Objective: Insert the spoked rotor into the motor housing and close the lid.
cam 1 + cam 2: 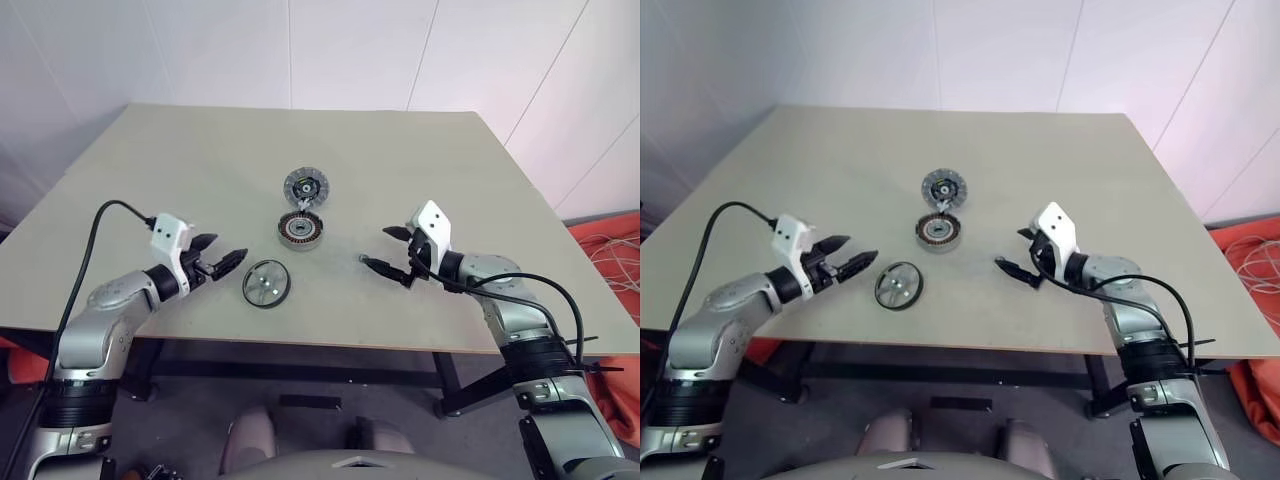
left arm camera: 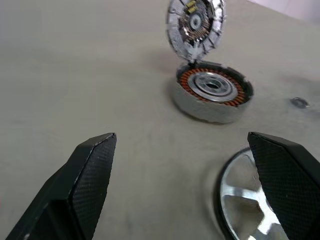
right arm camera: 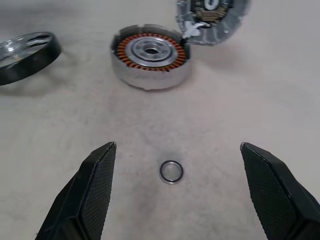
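The motor housing [image 1: 300, 231] sits mid-table, copper windings ringing a silver hub [image 3: 149, 51]. Just behind it lies the lid [image 1: 306, 185], a grey disc joined to the housing's far edge [image 2: 195, 22]. The spoked rotor [image 1: 266, 283] lies flat in front and to the left of the housing, its shiny spokes up [image 2: 252, 210]. My left gripper [image 1: 222, 255] hovers open just left of the rotor, holding nothing. My right gripper [image 1: 385, 249] is open to the right of the housing, above a small metal ring [image 3: 171, 171] on the table.
The beige table [image 1: 180, 170] has its front edge [image 1: 300, 342] near both arms. White walls stand behind. A red object with white cables [image 1: 610, 260] lies on the floor at the right. Black cables trail from both wrists.
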Controlling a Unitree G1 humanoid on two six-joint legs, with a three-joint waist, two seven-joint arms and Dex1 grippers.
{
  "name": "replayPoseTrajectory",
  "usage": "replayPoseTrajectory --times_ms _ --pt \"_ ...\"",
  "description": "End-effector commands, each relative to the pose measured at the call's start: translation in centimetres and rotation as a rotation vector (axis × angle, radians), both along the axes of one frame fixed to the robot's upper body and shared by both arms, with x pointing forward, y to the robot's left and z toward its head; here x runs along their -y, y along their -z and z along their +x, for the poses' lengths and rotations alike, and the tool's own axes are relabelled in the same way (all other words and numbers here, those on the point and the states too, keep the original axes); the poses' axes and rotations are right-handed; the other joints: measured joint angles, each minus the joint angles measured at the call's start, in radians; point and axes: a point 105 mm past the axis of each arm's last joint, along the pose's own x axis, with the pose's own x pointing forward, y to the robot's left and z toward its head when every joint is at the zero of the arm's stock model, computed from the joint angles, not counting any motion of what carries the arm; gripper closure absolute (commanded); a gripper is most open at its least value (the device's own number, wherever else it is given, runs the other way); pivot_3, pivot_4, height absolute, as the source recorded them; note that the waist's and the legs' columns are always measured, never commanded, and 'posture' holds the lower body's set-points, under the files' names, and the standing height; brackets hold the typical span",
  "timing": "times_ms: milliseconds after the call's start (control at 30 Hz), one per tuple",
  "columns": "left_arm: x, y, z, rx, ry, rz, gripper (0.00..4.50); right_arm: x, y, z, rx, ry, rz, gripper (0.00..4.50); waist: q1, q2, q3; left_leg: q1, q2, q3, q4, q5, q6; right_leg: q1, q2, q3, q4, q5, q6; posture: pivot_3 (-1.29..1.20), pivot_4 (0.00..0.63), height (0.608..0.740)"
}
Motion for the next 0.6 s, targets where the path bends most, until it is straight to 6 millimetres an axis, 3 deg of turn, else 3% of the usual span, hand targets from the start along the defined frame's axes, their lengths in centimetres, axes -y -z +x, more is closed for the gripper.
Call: replayPoseTrajectory --times_ms 33,300,433,600 --pt "1.3 -1.2 0.1 -0.054 0.023 0.033 0.03 -1.5 -2.7 -0.8 0.085 -0.107 -0.009 0.0 -0.001 0.0 0.0 0.0 0.0 0.0 0.0 0.0 0.0 0.0 0.0 0.0 0.0 0.0 0.0 0.0 0.0 0.74" --pt "1.8 -0.5 0.1 -0.16 -0.003 0.071 0.03 -1.4 -3.1 -1.0 0.087 -0.116 -0.016 0.0 0.0 0.0 0.0 0.0 0.0 0.0 0.001 0.0 0.0 0.0 0.0 0.0 0.0 0.0 0.0 0.0 0.0 0.74" --pt "1.2 0.8 0.2 -0.199 -0.05 0.073 0.03 -1.2 -2.9 -1.1 0.079 -0.108 -0.02 0.0 0.0 0.0 0.0 0.0 0.0 0.0 0.001 0.0 0.0 0.0 0.0 0.0 0.0 0.0 0.0 0.0 0.0 0.74" --pt "1.9 2.2 0.2 -0.245 -0.051 0.061 0.03 -1.3 -2.8 -1.0 0.077 -0.105 -0.015 0.0 0.0 0.0 0.0 0.0 0.0 -0.001 0.001 0.0 0.0 0.001 0.0 0.0 0.0 0.0 0.0 0.0 0.0 0.74"
